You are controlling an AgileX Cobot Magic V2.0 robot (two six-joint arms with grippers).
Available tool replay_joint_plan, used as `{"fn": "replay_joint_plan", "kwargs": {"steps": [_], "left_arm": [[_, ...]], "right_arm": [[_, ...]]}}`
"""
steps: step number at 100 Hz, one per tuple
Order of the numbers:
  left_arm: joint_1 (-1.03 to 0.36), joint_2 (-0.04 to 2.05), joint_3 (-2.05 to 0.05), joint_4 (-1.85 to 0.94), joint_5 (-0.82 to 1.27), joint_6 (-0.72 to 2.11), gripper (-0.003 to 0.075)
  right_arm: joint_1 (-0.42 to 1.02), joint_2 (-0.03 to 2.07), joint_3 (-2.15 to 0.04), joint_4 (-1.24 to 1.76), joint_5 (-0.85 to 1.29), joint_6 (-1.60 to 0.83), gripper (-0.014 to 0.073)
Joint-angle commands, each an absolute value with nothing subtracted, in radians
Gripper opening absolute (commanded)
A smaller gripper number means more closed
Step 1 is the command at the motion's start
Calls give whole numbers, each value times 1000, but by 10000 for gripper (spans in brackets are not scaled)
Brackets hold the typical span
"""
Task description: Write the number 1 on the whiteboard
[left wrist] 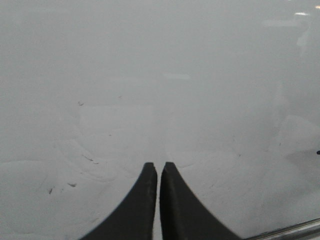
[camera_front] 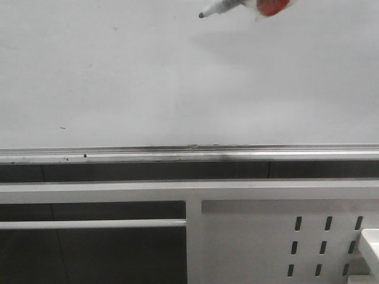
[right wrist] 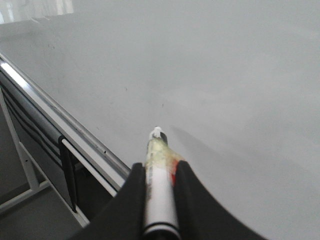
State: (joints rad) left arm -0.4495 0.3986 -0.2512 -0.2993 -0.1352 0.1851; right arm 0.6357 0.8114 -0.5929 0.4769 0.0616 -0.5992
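The whiteboard point(camera_front: 148, 77) fills the upper front view, with its silver rail point(camera_front: 177, 155) along the lower edge. At the top edge a white marker pen point(camera_front: 222, 7) slants down-left, its dark tip point(camera_front: 202, 15) close to the board; I cannot tell if it touches. My right gripper point(right wrist: 160, 166) is shut on the marker point(right wrist: 160, 195), with red tape beside it. My left gripper point(left wrist: 158, 166) is shut with nothing in it, over the smudged whiteboard point(left wrist: 200, 75). The number 1 is out of view.
A tiny dark dash point(camera_front: 63, 128) marks the board at the left. Below the rail stands a white frame with a crossbar point(camera_front: 95, 224) and a white panel with slotted holes point(camera_front: 266, 236). A dark bracket point(right wrist: 67, 170) hangs under the rail point(right wrist: 60, 120).
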Motion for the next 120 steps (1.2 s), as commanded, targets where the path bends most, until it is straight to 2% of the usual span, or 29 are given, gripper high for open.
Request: {"fn": "replay_joint_plan", "kwargs": {"steps": [1,120], "left_arm": [[-444,404,-277,-303,-197,174,-20],[-444,404,-277,-303,-199,174,-20]], "right_arm": [[623,825,-636,455,-24,-601,-67],[623,922,-653,409,-144,-609,-69]]}}
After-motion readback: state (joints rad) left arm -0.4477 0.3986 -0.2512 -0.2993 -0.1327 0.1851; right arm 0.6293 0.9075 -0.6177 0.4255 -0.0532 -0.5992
